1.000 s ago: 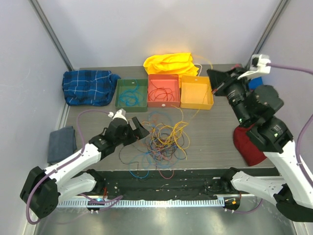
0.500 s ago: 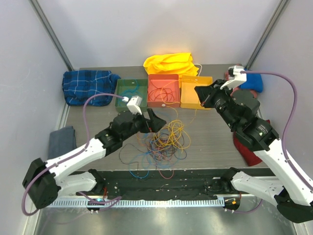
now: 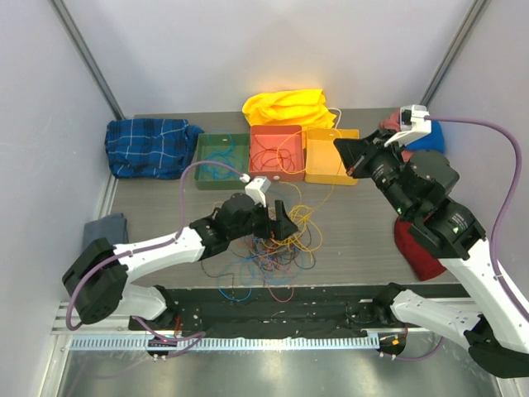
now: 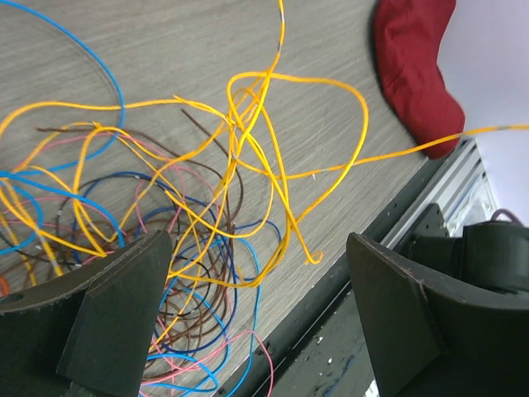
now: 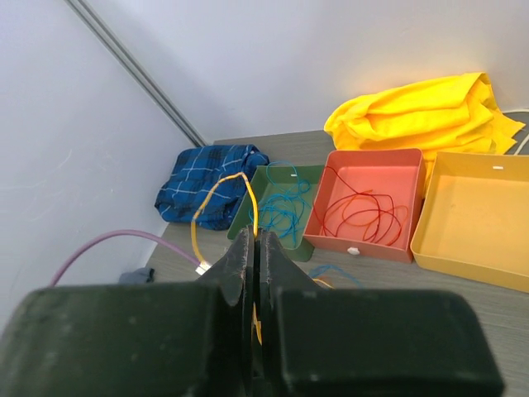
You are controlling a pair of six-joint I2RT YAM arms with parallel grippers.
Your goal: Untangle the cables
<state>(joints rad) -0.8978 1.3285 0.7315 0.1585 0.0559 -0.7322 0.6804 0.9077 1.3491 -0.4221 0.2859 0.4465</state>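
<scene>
The surface (image 3: 364, 240) is matt grey with a wood grain, and the cables (image 4: 248, 165) on it have smooth, faintly glossy plastic coats. The trays (image 3: 332, 178) look like matt plastic, as do the black left claw (image 4: 256, 248) and right claw (image 5: 254, 248), while the white arm shells (image 3: 157, 255) shine a little. The yellow cloth (image 3: 289, 106), checked cloth (image 3: 149, 145), red cloth (image 4: 413, 74) and grey cloth (image 3: 103, 240) are soft, creased and matt, and the front plate (image 3: 248, 372) is brushed metal with a dull sheen.

Left claw (image 4: 258, 265) gapes wide, arm stretched low; right claw (image 5: 253, 246) clamped tight, held high.
</scene>
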